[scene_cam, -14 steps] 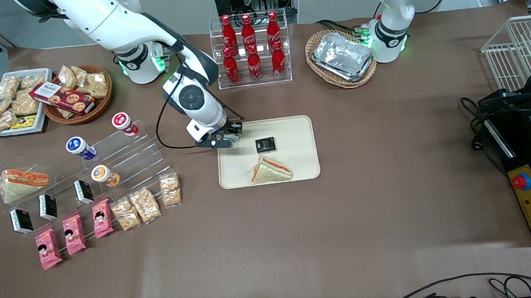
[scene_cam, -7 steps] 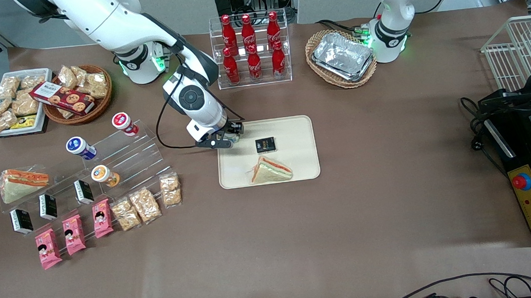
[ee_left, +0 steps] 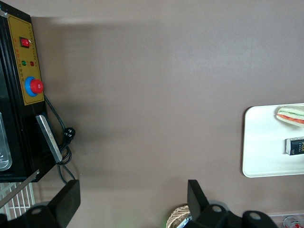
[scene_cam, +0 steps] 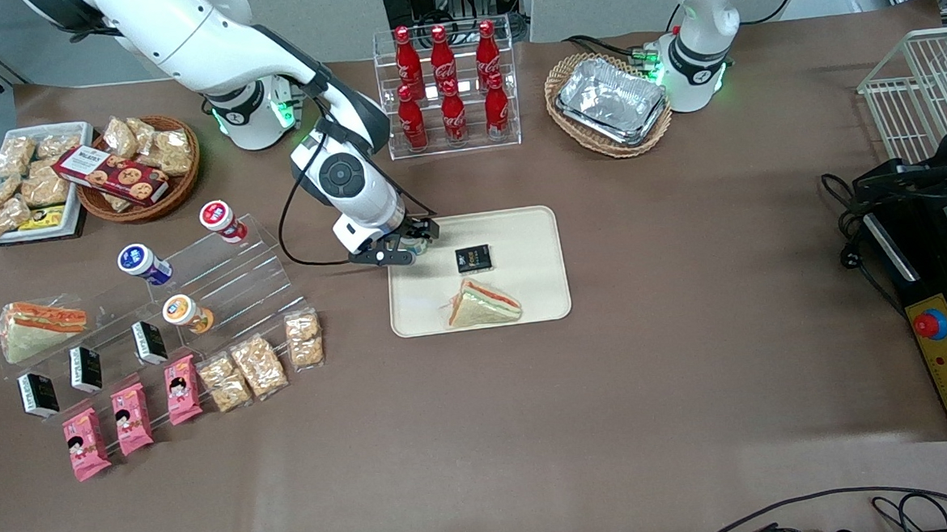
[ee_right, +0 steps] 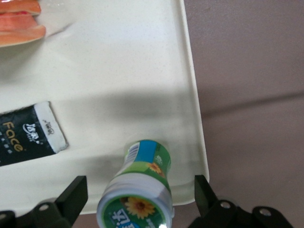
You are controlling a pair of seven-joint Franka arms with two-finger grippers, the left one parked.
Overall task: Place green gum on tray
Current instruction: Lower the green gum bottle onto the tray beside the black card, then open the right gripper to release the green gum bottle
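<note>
Tool (ee_right: 137, 199) spread wide over tray (ee_right: 118, 57) corner, green gum (ee_right: 137, 190) standing free between its fingers

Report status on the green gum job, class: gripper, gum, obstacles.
Gripper open, fingers astride the green gum. Gum standing on the tray near its rim, released. Black packet and sandwich share the tray, nothing blocking.

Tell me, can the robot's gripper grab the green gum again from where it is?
Probably yes. The gripper hangs open right above the green gum, which stands on the tray between its spread fingers, nothing blocking it.
</note>
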